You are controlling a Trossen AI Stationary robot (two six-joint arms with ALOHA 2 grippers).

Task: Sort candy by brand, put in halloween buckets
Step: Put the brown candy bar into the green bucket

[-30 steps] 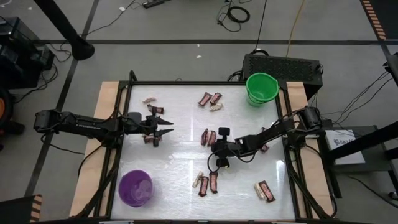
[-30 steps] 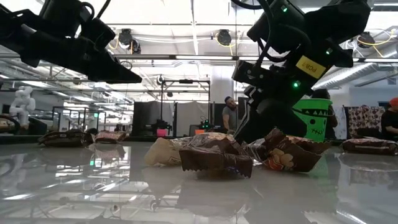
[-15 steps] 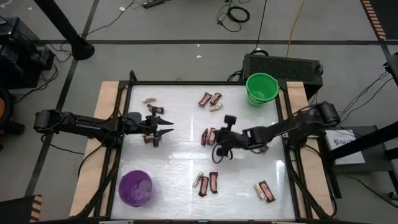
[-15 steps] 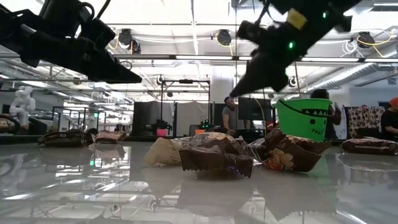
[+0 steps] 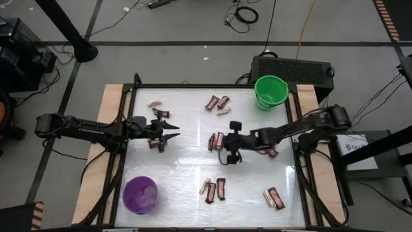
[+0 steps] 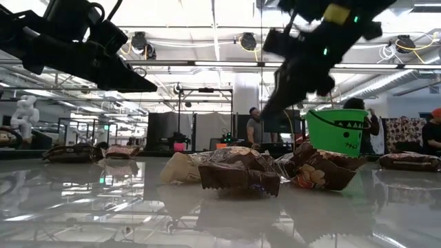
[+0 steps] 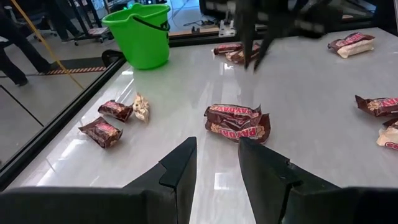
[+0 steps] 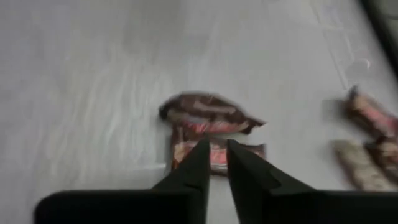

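I am a two-armed robot at a glossy white surface (image 5: 187,171) scattered with wrapped candy bars.

My right hand (image 5: 226,143) hovers near the middle of the surface, just beside a pair of dark red-brown bars (image 5: 215,141) lying side by side. Its fingers (image 8: 194,167) are nearly together, a narrow gap between them, and they hold nothing. In the right wrist view those two bars (image 8: 211,127) lie just past the fingertips.

My left hand (image 5: 168,129) hangs over the left part of the surface, its fingers (image 7: 179,167) a little way apart and empty, with a few bars (image 5: 156,143) under and beside it.

The green bucket (image 5: 270,91) stands at the far right corner of the surface. The purple bucket (image 5: 140,194) stands at the near left corner, with something pale inside it.

More candy lies in small groups: two dark bars and a pale one (image 5: 218,104) near the green bucket, one pale bar (image 5: 154,104) at the far left, three bars (image 5: 213,189) near the front middle, and two (image 5: 274,197) at the near right.
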